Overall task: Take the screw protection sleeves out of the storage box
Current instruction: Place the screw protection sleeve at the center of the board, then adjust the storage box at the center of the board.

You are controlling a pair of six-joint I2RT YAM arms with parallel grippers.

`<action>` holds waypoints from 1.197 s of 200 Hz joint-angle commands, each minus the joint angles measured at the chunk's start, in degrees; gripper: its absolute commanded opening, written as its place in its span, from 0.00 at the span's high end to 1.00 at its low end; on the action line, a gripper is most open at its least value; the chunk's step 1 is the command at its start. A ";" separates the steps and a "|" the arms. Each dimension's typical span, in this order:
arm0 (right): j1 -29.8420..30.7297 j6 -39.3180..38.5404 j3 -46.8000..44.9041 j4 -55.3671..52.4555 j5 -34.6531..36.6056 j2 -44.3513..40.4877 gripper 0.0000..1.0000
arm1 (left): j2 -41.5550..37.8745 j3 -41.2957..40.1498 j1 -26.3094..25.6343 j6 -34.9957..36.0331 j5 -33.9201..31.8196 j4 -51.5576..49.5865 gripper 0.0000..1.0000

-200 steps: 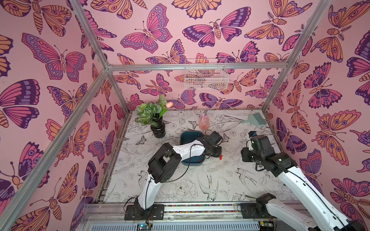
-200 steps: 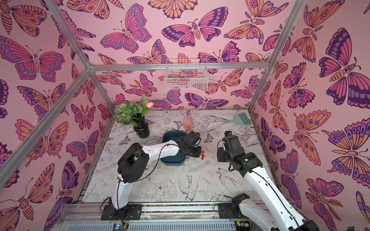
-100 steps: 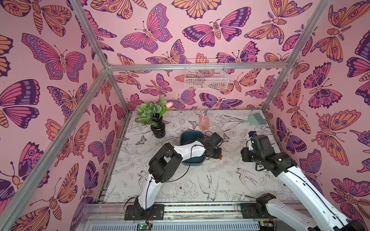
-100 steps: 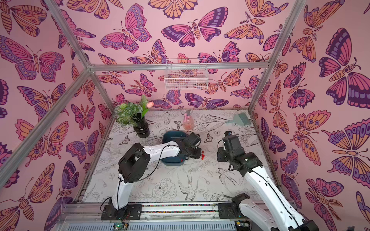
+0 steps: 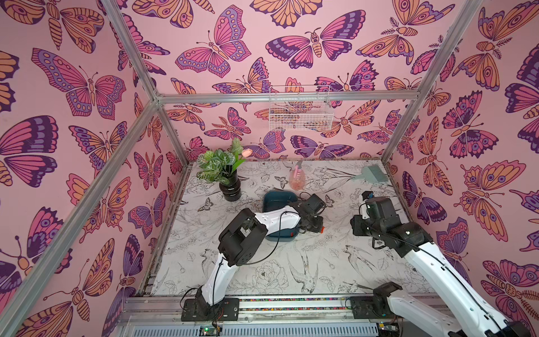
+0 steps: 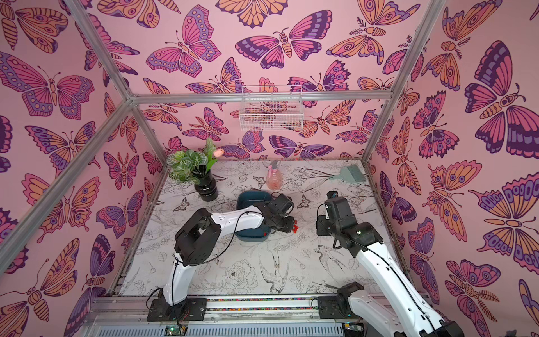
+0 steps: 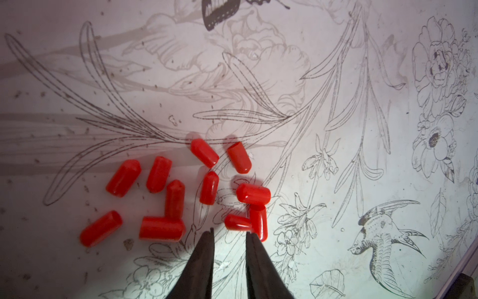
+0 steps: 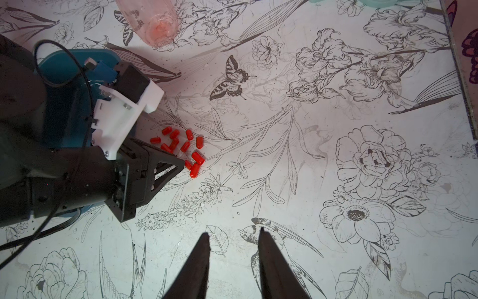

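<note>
Left claw (image 7: 230, 231), newly parted slightly, is emptied beside tiny red-orange cylindrical plastic sleeves (image 7: 174, 198) heaped on worktop (image 7: 336, 90). Removal is judged nearly finished.

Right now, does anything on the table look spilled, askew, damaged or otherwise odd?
The small red plastic sleeves lie scattered loose on the printed tabletop, beside the dark teal plastic storage box, near the tips of the left gripper. That fits the unloading; nothing else looks tipped or damaged.
</note>
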 commanded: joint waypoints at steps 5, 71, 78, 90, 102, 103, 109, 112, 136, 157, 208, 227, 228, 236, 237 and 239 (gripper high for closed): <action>-0.56 0.21 -0.24 0.43 -0.78 0.47 0.64 | -1.14 1.40 -0.15 1.11 -0.63 -1.87 0.70; -0.55 -0.04 -0.26 0.57 -1.41 1.09 0.63 | -6.60 1.72 -0.44 1.67 -0.04 -1.84 0.64; -0.56 -0.04 -0.24 0.57 -1.59 1.36 0.63 | -7.96 1.39 -0.58 1.70 -0.25 -1.83 0.63; -0.56 -0.13 -0.09 0.60 -1.75 1.71 0.64 | -10.26 0.65 -0.65 1.93 -0.75 -1.88 0.63; -0.56 -0.13 0.02 0.52 -1.81 1.81 0.63 | -13.13 -0.67 -0.59 2.38 -1.51 -1.92 0.63; -0.56 -0.13 0.02 0.52 -1.84 1.81 0.63 | -13.45 -0.84 -0.59 2.40 -1.55 -1.92 0.62; -0.56 -0.13 0.15 0.51 -2.03 1.81 0.63 | -15.07 -1.63 -0.54 2.78 -2.04 -2.02 0.62; -0.56 -0.13 0.11 0.48 -2.10 1.86 0.63 | -15.68 -2.09 -0.58 2.92 -2.25 -2.23 0.62; -0.56 -0.29 0.46 0.25 -3.01 2.05 0.62 | -23.04 -7.56 -0.42 4.80 -5.98 -3.06 0.61; -0.52 -0.47 0.55 0.45 -4.21 3.37 0.62 | -30.69 -14.51 0.91 5.23 -8.46 -4.26 0.59; -0.56 0.39 -0.31 3.65 -10.23 6.30 0.56 | -47.79 -30.40 10.92 5.86 -10.18 -8.35 0.53; -0.56 2.17 -0.59 6.95 -17.11 8.33 0.52 | -52.11 -33.72 15.56 6.26 -8.12 -8.53 0.50; -0.52 2.29 -0.59 7.07 -17.45 8.50 0.52 | -52.28 -33.80 15.79 6.27 -8.02 -8.56 0.50; -0.15 3.39 -0.28 7.99 -19.13 10.12 0.51 | -52.99 -34.84 17.15 6.37 -7.36 -8.57 0.49; -0.05 3.52 -0.22 8.12 -19.25 10.23 0.51 | -53.03 -34.89 17.33 6.37 -7.25 -8.54 0.48; 0.14 3.77 -0.06 8.38 -19.46 10.70 0.51 | -53.09 -35.17 17.62 6.39 -7.05 -8.58 0.48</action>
